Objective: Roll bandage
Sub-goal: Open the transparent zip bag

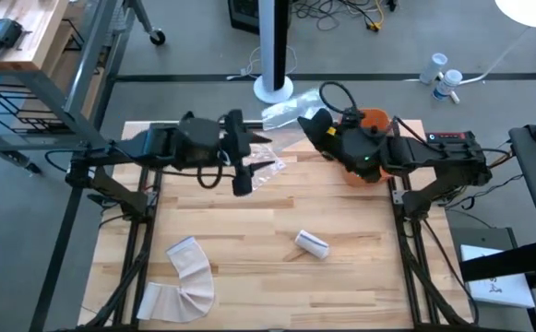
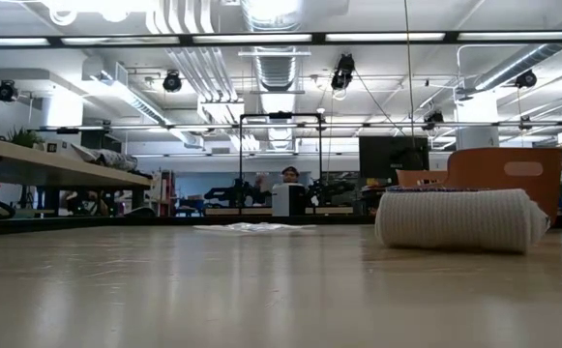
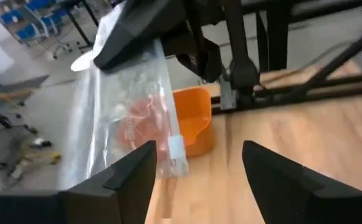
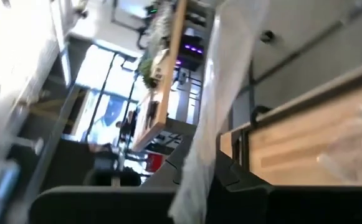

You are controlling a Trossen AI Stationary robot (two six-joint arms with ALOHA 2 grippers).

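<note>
A rolled white bandage (image 1: 312, 244) lies on its side on the wooden table, right of centre; it also shows in the low view (image 2: 455, 220). An unrolled bandage strip (image 1: 186, 277) lies curved at the near left. My right gripper (image 1: 315, 127) is at the far edge, shut on a clear plastic bag (image 3: 137, 118). My left gripper (image 1: 243, 173) is open and empty at the far middle, above a second clear bag (image 1: 266, 168) that lies flat on the table. My right gripper pinches the clear plastic bag by its upper part (image 3: 144, 51) between its two fingers. The bag hangs below the fingers, slack, beside the orange bowl. The bag runs out between the fingers in the right wrist view (image 4: 199, 155). Whether its lower end touches the table, I cannot tell.
An orange bowl (image 1: 371, 120) stands at the far right under the right arm, and shows in the left wrist view (image 3: 193, 118). A white stand base (image 1: 273, 88) is on the floor beyond the far edge. A person shows far back in the room (image 2: 288, 176).
</note>
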